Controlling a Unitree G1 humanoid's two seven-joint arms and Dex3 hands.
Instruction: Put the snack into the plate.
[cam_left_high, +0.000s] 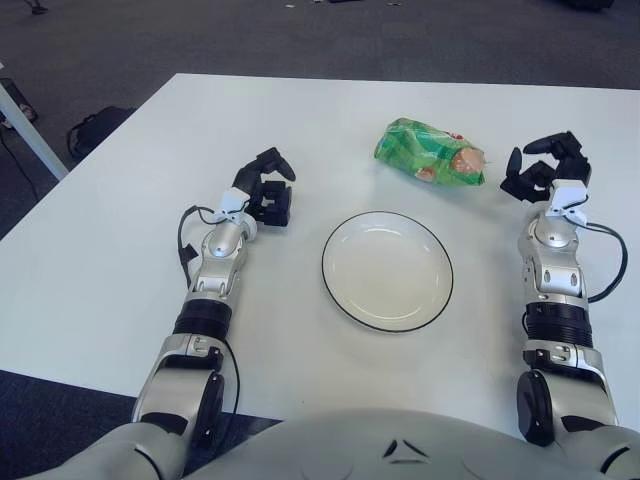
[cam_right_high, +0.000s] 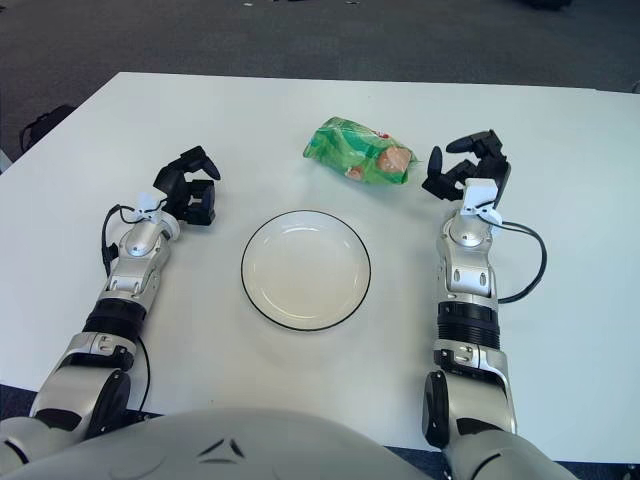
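A green snack bag (cam_left_high: 430, 153) lies on the white table, just beyond the far right of a white plate with a dark rim (cam_left_high: 341, 285). The plate holds nothing. My right hand (cam_left_high: 545, 166) is just right of the bag, a small gap away from it, fingers spread and holding nothing. My left hand (cam_left_high: 266, 190) shows to the left of the plate, fingers relaxed and holding nothing.
The white table (cam_left_high: 120, 230) runs to its left edge and far edge, with dark carpet beyond. A dark bag (cam_left_high: 95, 128) sits on the floor at the left. A cable (cam_left_high: 610, 270) loops beside my right forearm.
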